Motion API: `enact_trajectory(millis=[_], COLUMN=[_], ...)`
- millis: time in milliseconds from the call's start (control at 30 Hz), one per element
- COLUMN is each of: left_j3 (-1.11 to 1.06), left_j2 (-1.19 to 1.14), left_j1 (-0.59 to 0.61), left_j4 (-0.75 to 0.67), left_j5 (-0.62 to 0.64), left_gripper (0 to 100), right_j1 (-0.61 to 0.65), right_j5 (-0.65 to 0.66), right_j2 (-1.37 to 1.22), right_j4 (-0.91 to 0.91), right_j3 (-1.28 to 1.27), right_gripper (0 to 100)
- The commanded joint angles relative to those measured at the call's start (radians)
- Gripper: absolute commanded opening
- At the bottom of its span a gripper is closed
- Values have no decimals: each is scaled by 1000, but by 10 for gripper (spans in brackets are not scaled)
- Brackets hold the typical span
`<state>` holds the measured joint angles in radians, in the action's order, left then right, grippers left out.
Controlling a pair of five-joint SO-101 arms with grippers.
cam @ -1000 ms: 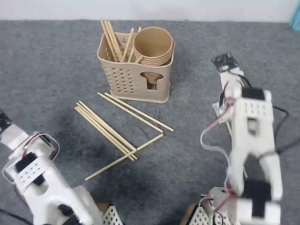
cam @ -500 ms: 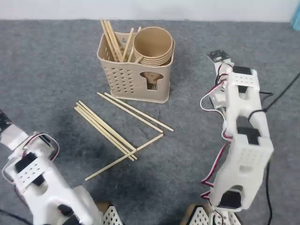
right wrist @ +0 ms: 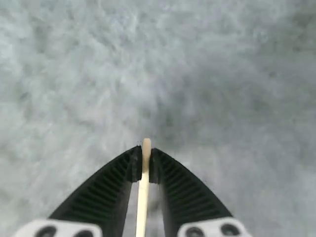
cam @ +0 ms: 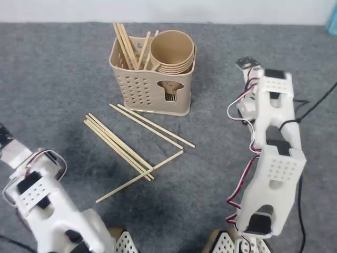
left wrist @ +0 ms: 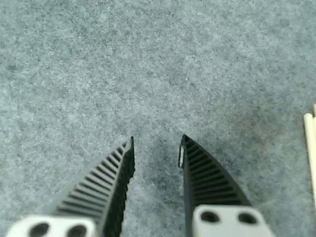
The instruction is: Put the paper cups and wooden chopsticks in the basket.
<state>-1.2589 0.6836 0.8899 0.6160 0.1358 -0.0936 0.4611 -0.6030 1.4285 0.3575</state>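
Observation:
A beige perforated basket [cam: 136, 87] stands at the back of the grey carpet, holding a stack of paper cups [cam: 172, 51] and several upright chopsticks [cam: 126, 45]. Several more wooden chopsticks [cam: 118, 141] lie loose on the carpet in front of it. My right gripper [right wrist: 144, 150] is shut on a single chopstick [right wrist: 142, 197] that runs between its ribbed fingers, low over the carpet; the right arm [cam: 271, 132] stands right of the basket. My left gripper [left wrist: 155, 145] hangs open over bare carpet, with a chopstick end [left wrist: 310, 143] off to its side.
The left arm's white body [cam: 37, 195] sits at the front left corner. A white wall edge runs along the back of the carpet. Cables trail beside the right arm.
The right arm has lowered its gripper toward the carpet, then settled slightly. The left arm, basket and loose chopsticks have not moved.

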Motion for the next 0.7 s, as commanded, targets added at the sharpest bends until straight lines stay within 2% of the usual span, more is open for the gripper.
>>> enact_trajectory(millis=[0,200,400,533,667], left_j3=[2,2,2,2,2], left_j2=[21,21,21,21,21], left_j1=[-11,-11,-9,-8,-8], left_j4=[-28,-28,-28,-28,-28], left_j5=[-14,-14,-14,-14,-14], left_gripper=[138,138,138,138,138], right_j1=[-7,-5,45,124,177], right_j5=[-34,-87,-207,-245,-282], right_j2=[188,435,711,871,998], right_j4=[136,289,369,331,134], right_j3=[124,181,141,-61,-299], right_gripper=[8,8,8,8,8])
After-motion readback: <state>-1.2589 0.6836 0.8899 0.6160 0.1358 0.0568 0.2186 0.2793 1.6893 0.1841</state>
